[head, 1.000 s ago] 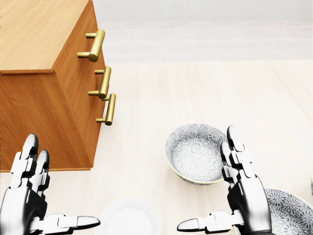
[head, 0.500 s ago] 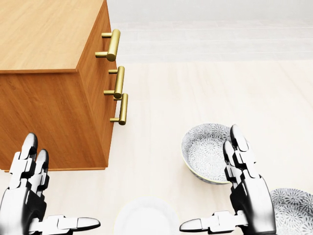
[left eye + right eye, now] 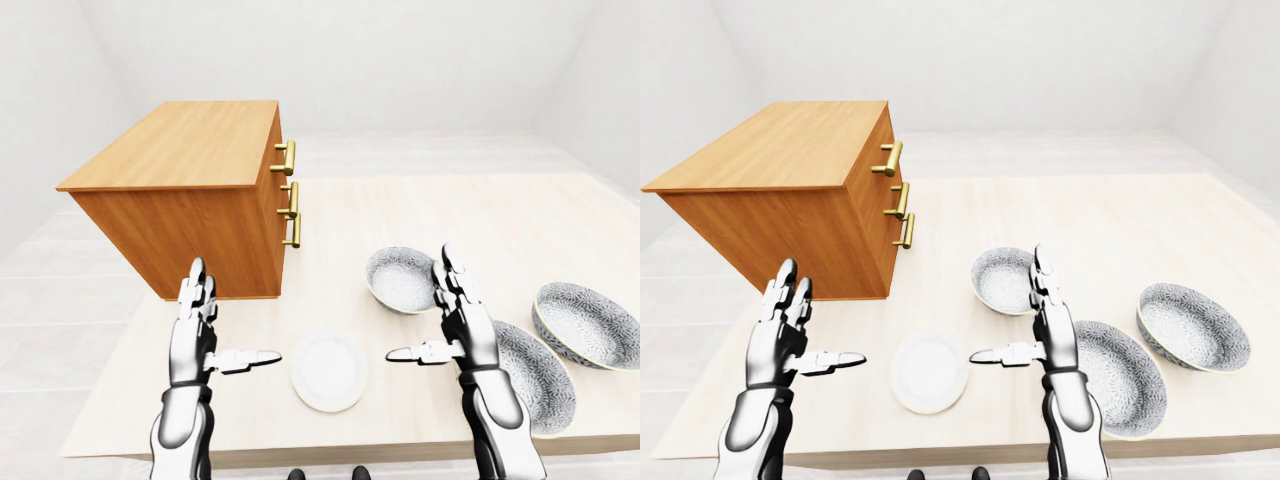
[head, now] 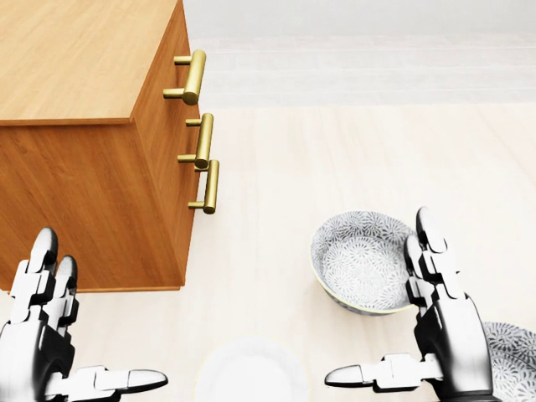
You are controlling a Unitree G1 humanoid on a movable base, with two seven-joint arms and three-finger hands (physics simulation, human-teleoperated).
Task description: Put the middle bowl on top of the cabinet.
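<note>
Right hand [image 4: 452, 339] has shifted rightward in the head view, fingers spread and empty like the left hand [image 4: 29, 352], apparently aligning with the middle bowl [image 3: 1125, 378] resting on the table [image 3: 450, 215] beside it, well apart from the cabinet [image 3: 190, 150].

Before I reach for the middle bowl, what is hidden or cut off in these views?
Middle grey-patterned bowl: in the left-eye view, its left rim sits behind the right hand; in the head view, the bottom-right corner cuts most of it off.
Round white plate: cut by the head view's bottom edge.
Wooden cabinet: its left part lies outside the head view.
</note>
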